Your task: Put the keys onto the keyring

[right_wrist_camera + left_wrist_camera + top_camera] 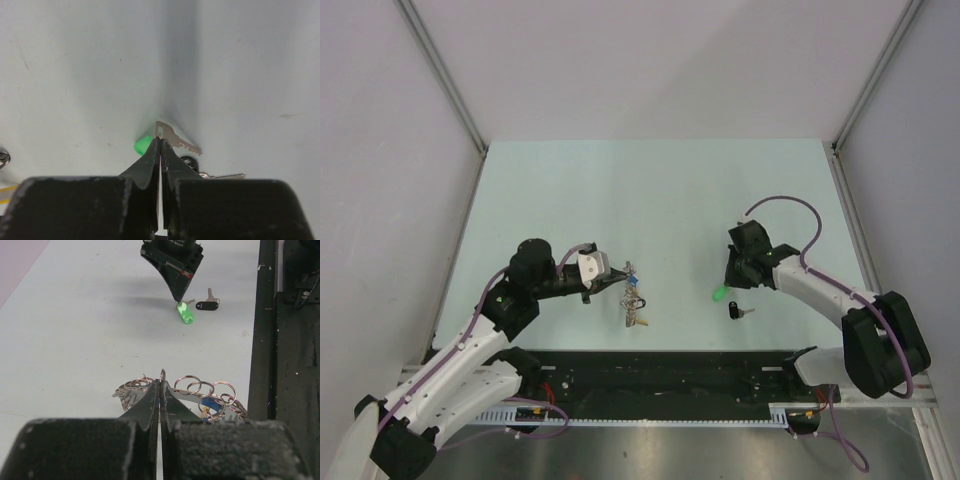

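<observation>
Top external view: the keyring (632, 297) is clamped by the left gripper (161, 382) near centre; the green key (172, 136) is pinched by the right gripper (160, 140) at right, open table (650, 200) beyond.

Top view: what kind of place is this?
Probably a robot test booth: a pale table walled by plain white panels, a left arm and a right arm mounted on a black rail.

Silver keyring (200, 387), green-headed key (185, 314), black-headed key (207, 305), blue key head (212, 405), pale mint table (620, 200), black rail (670, 375)
</observation>
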Controlling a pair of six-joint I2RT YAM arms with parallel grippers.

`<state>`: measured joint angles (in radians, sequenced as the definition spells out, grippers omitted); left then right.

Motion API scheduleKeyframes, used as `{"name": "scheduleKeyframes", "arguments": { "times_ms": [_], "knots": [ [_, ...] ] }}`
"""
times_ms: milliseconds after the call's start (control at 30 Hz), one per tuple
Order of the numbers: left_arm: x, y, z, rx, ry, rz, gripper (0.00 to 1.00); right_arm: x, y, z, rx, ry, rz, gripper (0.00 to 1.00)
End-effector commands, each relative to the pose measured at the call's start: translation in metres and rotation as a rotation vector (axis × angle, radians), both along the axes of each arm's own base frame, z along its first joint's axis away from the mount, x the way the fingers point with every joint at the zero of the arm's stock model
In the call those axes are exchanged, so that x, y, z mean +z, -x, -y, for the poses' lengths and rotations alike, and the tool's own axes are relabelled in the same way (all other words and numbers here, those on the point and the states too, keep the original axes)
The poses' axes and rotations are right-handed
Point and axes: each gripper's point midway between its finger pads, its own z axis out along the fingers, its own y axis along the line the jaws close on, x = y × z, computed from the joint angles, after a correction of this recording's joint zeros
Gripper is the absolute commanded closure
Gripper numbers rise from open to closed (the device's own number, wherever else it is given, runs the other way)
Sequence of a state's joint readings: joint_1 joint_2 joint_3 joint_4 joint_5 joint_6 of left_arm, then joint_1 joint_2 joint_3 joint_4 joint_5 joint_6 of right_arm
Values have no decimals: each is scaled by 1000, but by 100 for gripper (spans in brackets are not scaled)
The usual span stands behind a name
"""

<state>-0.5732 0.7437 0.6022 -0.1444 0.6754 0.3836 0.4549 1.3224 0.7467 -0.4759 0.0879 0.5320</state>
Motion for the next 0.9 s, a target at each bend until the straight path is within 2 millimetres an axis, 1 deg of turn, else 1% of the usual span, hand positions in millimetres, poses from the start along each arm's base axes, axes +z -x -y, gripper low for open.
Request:
{"name": "scheduleKeyframes", "arguments": {
  "times_ms": [0,33,100,167,200,267,333,367,433,467,533,567,633,667,700,767,867],
  "knots": [
    [22,-2,1,-4,45,75,100,-10,8,-35,-20,-113,-51,100],
    [22,-2,1,-4,44,74,100,-13,11,-41,-11,-126,-60,100],
    [22,-2,1,-4,44,72,100,-14,16,-61,11,-171,-71,100],
    [21,-2,1,-2,42,70,100,-19,18,-71,17,-185,-81,100],
    [23,-2,1,-2,45,72,99,-17,19,-82,20,-210,-74,100],
    [21,-2,1,1,42,72,100,-17,20,-92,28,-235,-73,100],
    [21,-2,0,2,42,72,100,-11,18,-104,45,-274,-53,92],
    [21,-2,1,2,40,69,100,-7,17,-106,52,-287,-40,84],
    [21,-3,0,4,41,69,100,0,15,-105,78,-285,-14,74],
    [21,-3,0,4,42,72,100,5,15,-102,84,-281,3,64],
    [21,-3,1,3,39,71,100,11,12,-91,93,-258,25,56],
    [20,-3,0,5,38,70,100,13,15,-85,96,-244,20,50],
    [20,-3,1,4,39,68,100,11,18,-73,108,-204,9,46],
    [21,-3,1,2,40,68,100,7,24,-67,118,-174,-12,44],
    [20,-3,1,4,38,67,100,6,25,-61,120,-150,-14,44],
    [21,-3,1,4,40,69,100,-1,33,-58,158,-125,-37,44],
    [21,-4,0,7,39,69,100,-9,42,-64,198,-143,-70,44]
  ]
}}
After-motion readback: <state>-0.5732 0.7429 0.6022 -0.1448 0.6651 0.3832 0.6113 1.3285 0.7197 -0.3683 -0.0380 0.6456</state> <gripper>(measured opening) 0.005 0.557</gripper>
